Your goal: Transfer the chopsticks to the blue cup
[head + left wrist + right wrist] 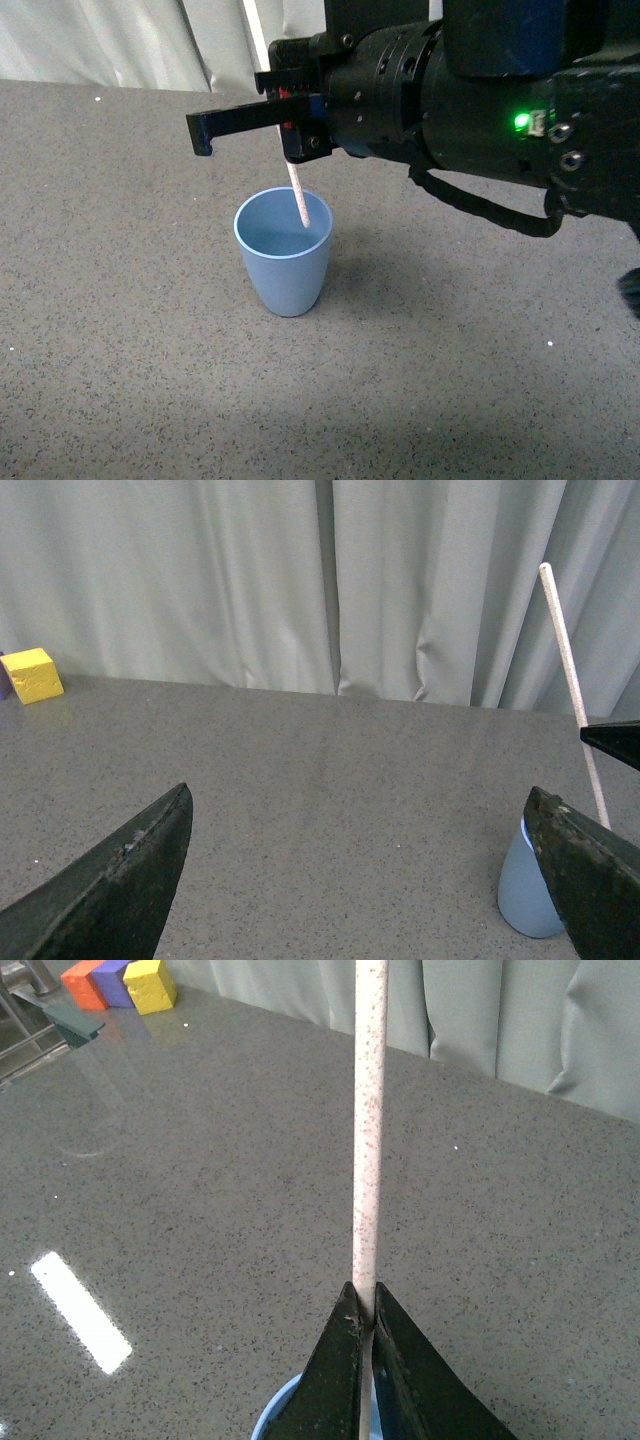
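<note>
The right tool clamps the chopstick nearly upright, the lower end dipped inside the blue cup near its far rim. Bare surface surrounds the cup. The left tool hangs spread, empty. The cup wall hides how deep the tip sits.

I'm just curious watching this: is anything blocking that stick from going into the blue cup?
Nothing visible does. The right tool grips the chopstick nearly upright over the blue cup, whose mouth is open. In the front view, the stick's lower end appears within the rim.
</note>
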Motion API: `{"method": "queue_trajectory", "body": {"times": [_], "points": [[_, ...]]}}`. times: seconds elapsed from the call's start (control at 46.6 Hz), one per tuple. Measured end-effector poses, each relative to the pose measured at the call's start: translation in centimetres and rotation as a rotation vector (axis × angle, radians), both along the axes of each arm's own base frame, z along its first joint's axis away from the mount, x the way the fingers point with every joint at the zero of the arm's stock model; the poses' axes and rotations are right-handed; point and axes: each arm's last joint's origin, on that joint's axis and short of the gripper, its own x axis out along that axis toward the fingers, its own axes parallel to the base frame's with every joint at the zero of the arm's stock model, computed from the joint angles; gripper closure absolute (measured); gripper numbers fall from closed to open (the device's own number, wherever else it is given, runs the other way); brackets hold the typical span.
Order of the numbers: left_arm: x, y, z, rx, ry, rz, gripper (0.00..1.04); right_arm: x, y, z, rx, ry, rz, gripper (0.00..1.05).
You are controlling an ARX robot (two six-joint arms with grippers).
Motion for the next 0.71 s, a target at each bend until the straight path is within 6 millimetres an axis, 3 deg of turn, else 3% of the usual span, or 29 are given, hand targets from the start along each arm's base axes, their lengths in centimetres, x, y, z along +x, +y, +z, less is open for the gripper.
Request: {"method": "queue_trajectory", "body": {"times": [0.236, 0.601, 0.708], "points": [[0.0, 0.0, 0.0, 0.0, 0.0, 0.0, 0.07, 0.8, 0.6, -1.7, -0.01, 0.036, -0.017, 1.04], [0.0, 0.0, 0.0, 0.0, 0.0, 0.0, 0.07, -0.1, 0.1, -3.4, -0.042, 0.089, -0.017, 1.04], [0.0, 0.0, 0.0, 0.0, 0.0, 0.0, 0.07, -0.5, -0.3, -3.8, -0.048, 0.108, -0.009, 0.87]]}}
